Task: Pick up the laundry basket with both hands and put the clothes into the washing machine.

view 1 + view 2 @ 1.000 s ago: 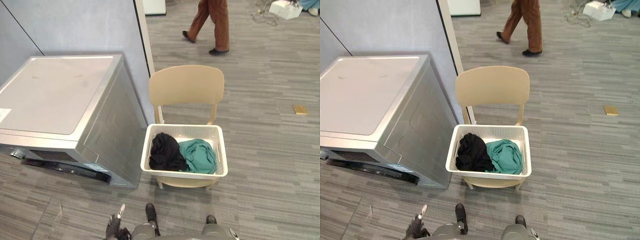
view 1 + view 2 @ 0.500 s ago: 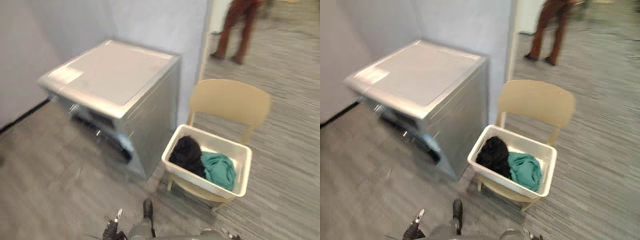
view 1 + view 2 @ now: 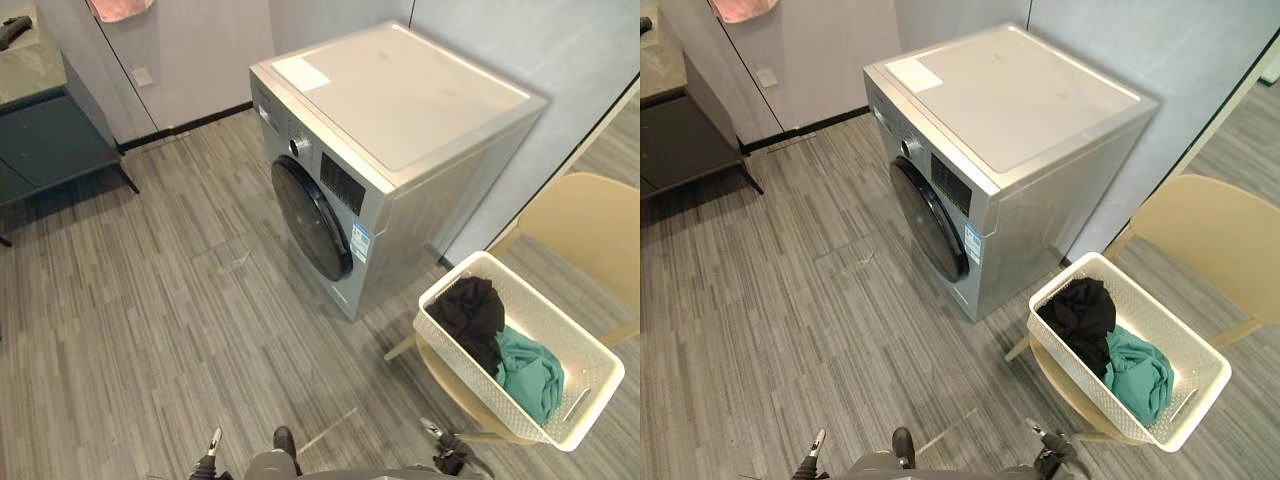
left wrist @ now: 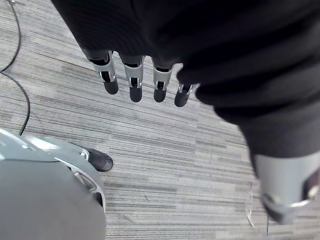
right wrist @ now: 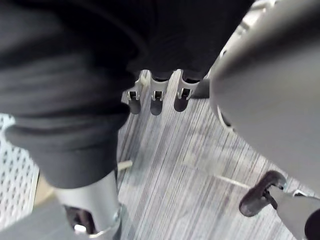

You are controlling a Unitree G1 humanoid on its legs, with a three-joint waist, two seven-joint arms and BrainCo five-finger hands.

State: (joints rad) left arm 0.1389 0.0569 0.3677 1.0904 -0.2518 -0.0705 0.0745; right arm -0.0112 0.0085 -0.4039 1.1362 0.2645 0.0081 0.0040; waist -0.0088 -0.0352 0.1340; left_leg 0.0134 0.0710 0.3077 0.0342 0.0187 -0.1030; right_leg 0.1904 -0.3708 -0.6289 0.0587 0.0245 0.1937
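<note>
1. The laundry basket (image 3: 462,372) sits on a beige chair (image 3: 585,225) at the right of the scene, near the right side of the washing machine (image 3: 400,90) but apart from it.
2. Inside it lie a black garment (image 3: 470,315) at the end nearer the machine and a green garment (image 3: 530,370) touching it on the right.
3. The left hand (image 4: 134,80) hangs low over the grey floor (image 3: 150,300) with its fingers straight, holding nothing.
4. The right hand (image 5: 156,97) is likewise slack and empty, low beside the chair, with the basket's perforated wall just at its side.
5. The machine's round dark door (image 3: 312,220) looks closed, so it will probably need opening before any clothes go in.
6. The basket is thin perforated plastic with two soft garments in it, so it should be light and fairly stiff, though its walls may flex if squeezed.
7. The best hold is likely at the two short ends: a handle slot (image 3: 575,404) shows in the right end; whether the left end has one I cannot tell.
8. Lifted level, the loose clothes should stay in; tipped, they will slide.
</note>
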